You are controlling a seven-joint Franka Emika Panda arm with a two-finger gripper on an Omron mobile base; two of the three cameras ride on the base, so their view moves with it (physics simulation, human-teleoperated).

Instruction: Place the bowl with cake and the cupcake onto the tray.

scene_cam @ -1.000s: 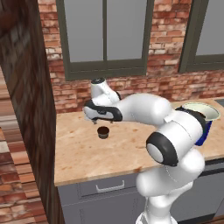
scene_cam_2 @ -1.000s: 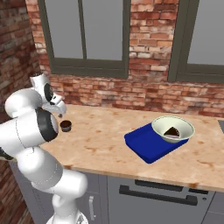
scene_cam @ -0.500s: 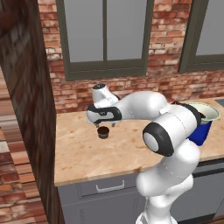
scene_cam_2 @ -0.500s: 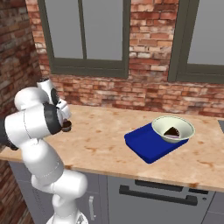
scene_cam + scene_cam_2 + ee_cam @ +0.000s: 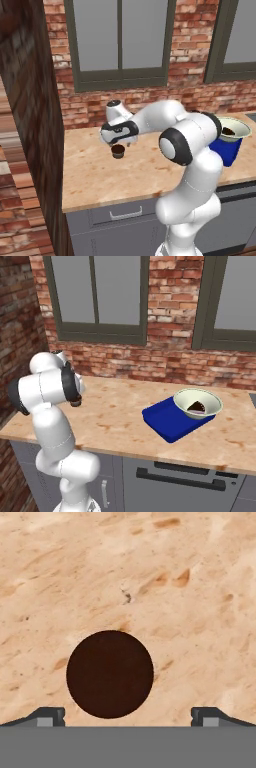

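Brick walls and grey-framed windows back a pale stone counter (image 5: 115, 421), and over its left part the tool (image 5: 128, 716) hangs pointing straight down with its fingertips (image 5: 50, 715) spread as wide as they go, gripping nothing. Directly below, the cupcake (image 5: 110, 674) sits upright on the counter, a dark round top lying between the tips but off toward one of them rather than centred. In the left base view the tool (image 5: 119, 142) is just above the cupcake (image 5: 118, 151) and does not appear to touch it.

Well apart, toward the right end of the counter, the bowl with cake (image 5: 197, 403) already rests on the tray (image 5: 167, 421), near its far corner and overhanging the rim a little.

The likely risk is the off-centre line-up: if the tool drops as it stands, the nearer finger could meet the cupcake first and push or tip it. A small, soft cake may also slip or crumble under a hard squeeze. At the tray, the bare area is beside the bowl, so a careless approach could knock the bowl further over the rim.
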